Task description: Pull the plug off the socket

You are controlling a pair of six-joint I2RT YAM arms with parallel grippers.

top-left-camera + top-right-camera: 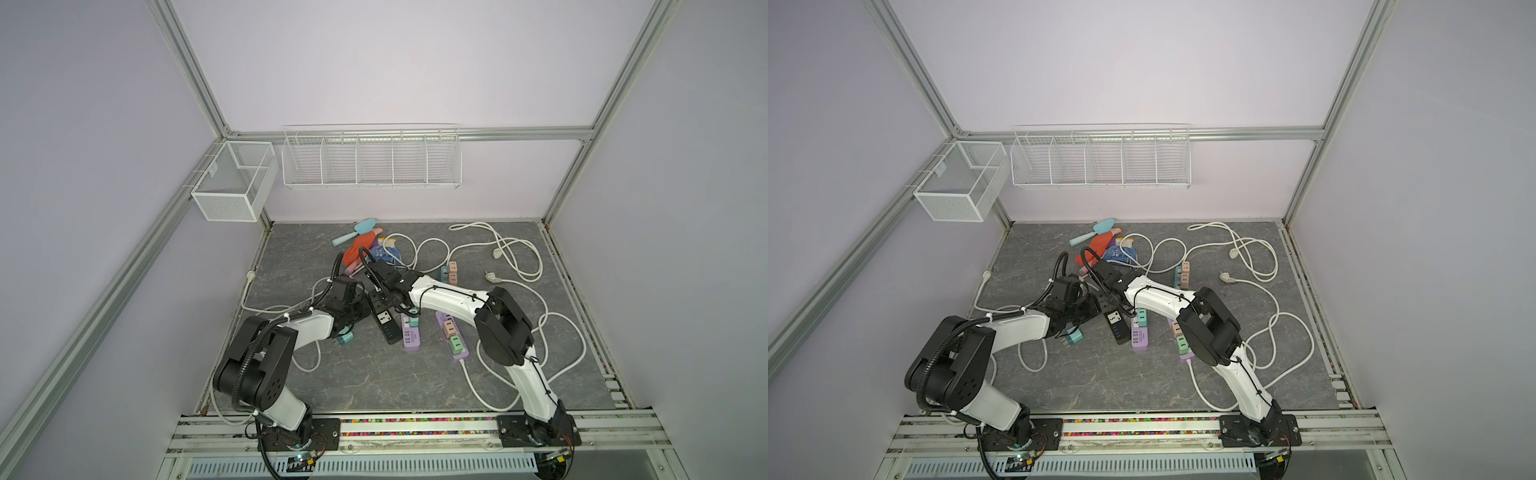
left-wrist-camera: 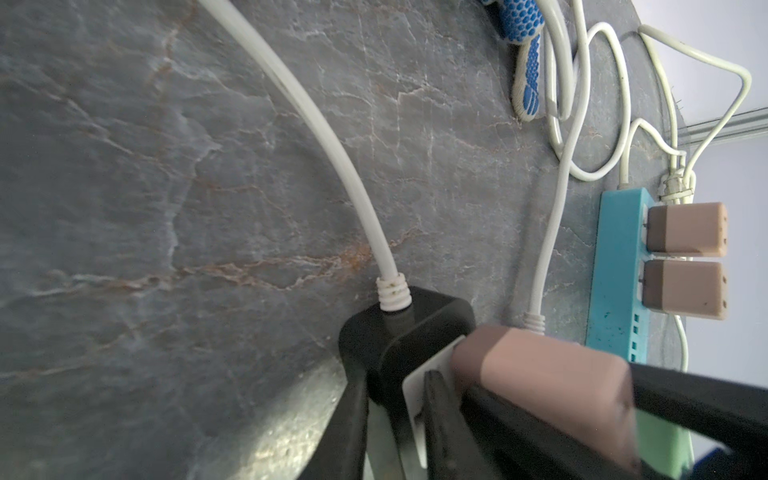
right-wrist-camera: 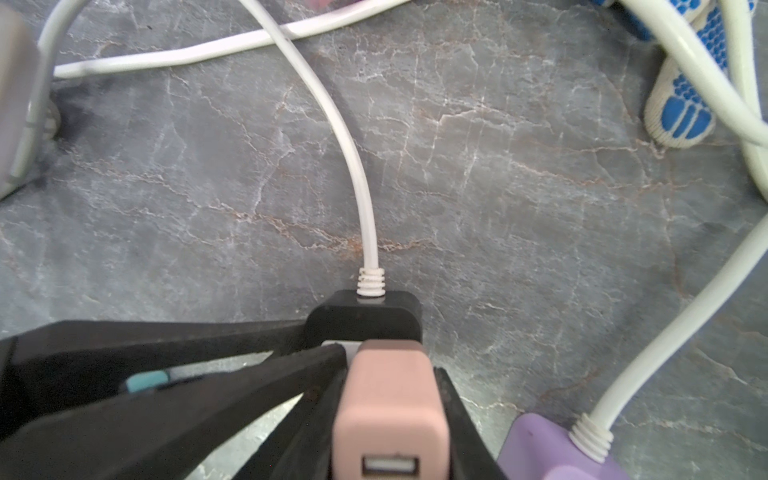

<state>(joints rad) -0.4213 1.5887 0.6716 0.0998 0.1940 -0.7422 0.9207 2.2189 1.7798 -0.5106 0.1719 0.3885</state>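
**Plug clamped, strip pinned ahead of pull**

Pink plug [image 3: 390, 399] is seen seated at the cord end of the black socket strip [image 3: 365, 316], which lies on the counter [image 3: 540, 208] near its middle. The plug's long axis runs straight out of the strip's face and is lined up with the fingers of the right pincer [image 3: 390, 374], by which it is clamped on its two flanks. The strip itself is pinched across its width, just beside the plug, by the left pincer [image 2: 392, 395], which is reached in from the side.

No gap between plug and socket face can be made out, so the plug is judged not yet drawn. The coming move is judged to turn on that alignment. The right pincer would need to be drawn back along the plug's own axis, away from the strip's face, while the strip is held down by the left. A white cord [image 3: 361, 187] is led off from the strip's end across the counter.
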